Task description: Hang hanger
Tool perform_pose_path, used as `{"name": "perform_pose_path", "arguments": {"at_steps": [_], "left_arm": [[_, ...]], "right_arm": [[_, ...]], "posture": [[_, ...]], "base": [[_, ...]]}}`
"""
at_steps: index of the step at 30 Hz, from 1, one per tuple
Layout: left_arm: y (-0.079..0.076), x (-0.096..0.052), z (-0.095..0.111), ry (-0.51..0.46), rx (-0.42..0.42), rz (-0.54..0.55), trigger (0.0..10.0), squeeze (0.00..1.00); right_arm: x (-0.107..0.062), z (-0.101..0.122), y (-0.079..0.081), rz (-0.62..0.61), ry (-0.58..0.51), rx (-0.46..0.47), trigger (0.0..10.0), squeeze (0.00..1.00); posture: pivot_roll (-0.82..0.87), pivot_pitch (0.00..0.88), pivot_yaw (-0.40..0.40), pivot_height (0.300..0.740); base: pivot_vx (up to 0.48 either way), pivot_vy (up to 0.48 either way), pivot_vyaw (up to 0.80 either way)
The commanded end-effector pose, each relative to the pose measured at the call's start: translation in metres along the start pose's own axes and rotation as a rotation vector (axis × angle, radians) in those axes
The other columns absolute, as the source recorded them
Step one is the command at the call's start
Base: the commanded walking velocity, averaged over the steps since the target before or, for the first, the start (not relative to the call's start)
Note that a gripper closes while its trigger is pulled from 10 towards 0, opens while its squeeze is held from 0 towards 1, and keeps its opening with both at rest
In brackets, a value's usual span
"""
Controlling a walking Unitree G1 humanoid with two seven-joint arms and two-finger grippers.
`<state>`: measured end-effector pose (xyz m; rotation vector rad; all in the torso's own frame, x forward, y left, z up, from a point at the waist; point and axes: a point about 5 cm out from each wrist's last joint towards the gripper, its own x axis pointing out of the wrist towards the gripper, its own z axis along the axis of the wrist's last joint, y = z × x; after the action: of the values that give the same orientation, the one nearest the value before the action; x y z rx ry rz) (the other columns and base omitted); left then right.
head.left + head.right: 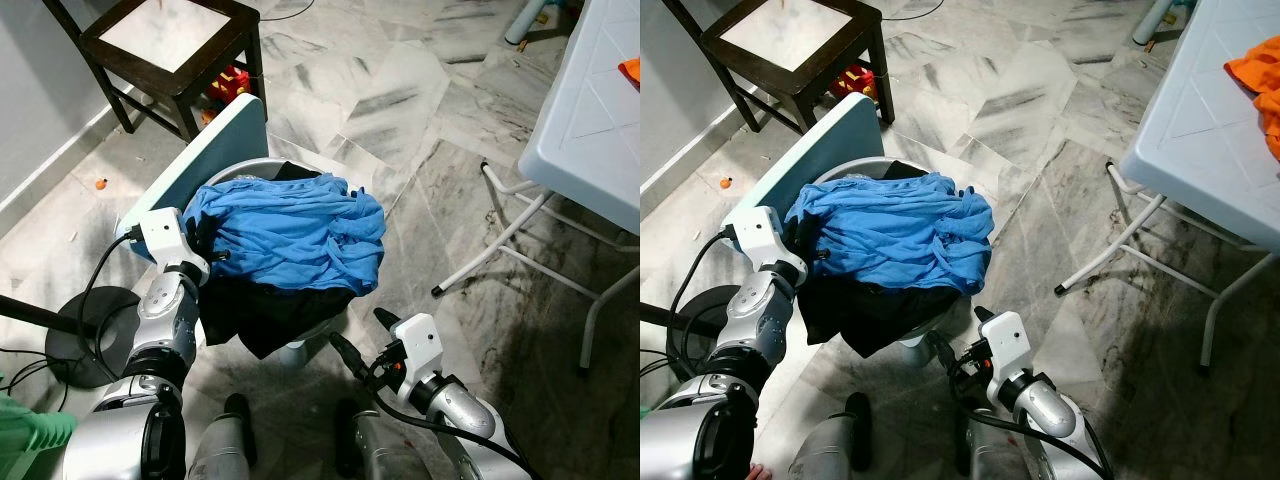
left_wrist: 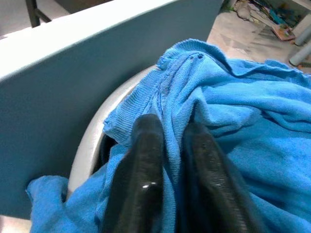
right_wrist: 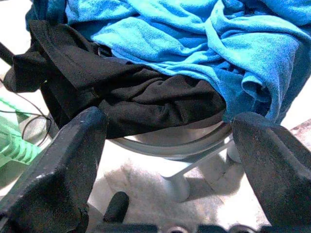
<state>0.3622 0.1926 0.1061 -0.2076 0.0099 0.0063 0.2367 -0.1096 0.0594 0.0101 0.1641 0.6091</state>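
A round pale basket [image 1: 252,164] stands on the marble floor, heaped with a blue garment [image 1: 290,230] over a black garment [image 1: 265,315] that hangs down its front. My left gripper [image 2: 170,127] is at the basket's left side, shut on a fold of the blue garment near its ribbed edge. My right gripper [image 1: 364,336] hovers low in front of the basket, open, with nothing between its fingers [image 3: 73,160]. A green plastic thing [image 1: 28,432], perhaps a hanger, lies at the lower left.
A pale blue board [image 1: 200,150] leans behind the basket. A dark wooden chair [image 1: 170,45] stands at the back left with red toys [image 1: 228,85] under it. A white folding table [image 1: 590,110] with an orange cloth [image 1: 1255,75] is on the right. A black round base [image 1: 72,345] with cables sits left.
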Motion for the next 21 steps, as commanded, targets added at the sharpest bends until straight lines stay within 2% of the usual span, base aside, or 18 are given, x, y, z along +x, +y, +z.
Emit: {"name": "perform_pose_path", "arguments": {"at_steps": [1, 3, 10, 12, 19, 21], "left_arm": [[-0.003, -0.002, -0.004, 0.01, 0.024, -0.025, 0.0, 0.0], [-0.003, -0.002, -0.003, 0.002, 0.033, -0.025, 0.0, 0.0], [-0.01, -0.001, 0.014, -0.13, 0.18, -0.058, 0.0, 0.0], [-0.018, 0.0, 0.022, -0.177, 0.225, -0.093, 0.0, 0.0], [-0.029, 0.0, 0.03, -0.247, 0.293, -0.144, 0.0, 0.0], [-0.039, -0.002, 0.036, -0.295, 0.336, -0.193, 0.0, 0.0]], "right_arm": [[-0.004, -0.004, -0.002, -0.007, 0.009, 0.021, 10.0, 0.0], [-0.004, -0.002, -0.003, -0.009, 0.004, 0.024, 10.0, 0.0], [-0.002, 0.005, -0.005, -0.012, -0.025, 0.05, 10.0, 0.0], [0.0, 0.006, -0.004, -0.009, -0.026, 0.051, 10.0, 0.0], [0.003, 0.007, -0.005, -0.013, -0.029, 0.052, 10.0, 0.0], [0.004, 0.007, -0.006, -0.019, -0.03, 0.053, 10.0, 0.0]], "posture": [[-0.08, 0.346, -0.055, 0.74], [-0.08, 0.346, -0.055, 0.74], [-0.08, 0.343, -0.056, 0.74], [-0.07, 0.341, -0.056, 0.74], [-0.07, 0.336, -0.053, 0.74], [-0.06, 0.334, -0.05, 0.74]], "base": [[0.0, 0.0, 0.0], [0.0, 0.0, 0.0], [0.0, 0.0, 0.0], [0.0, 0.0, 0.0], [0.0, 0.0, 0.0], [0.0, 0.0, 0.0]]}}
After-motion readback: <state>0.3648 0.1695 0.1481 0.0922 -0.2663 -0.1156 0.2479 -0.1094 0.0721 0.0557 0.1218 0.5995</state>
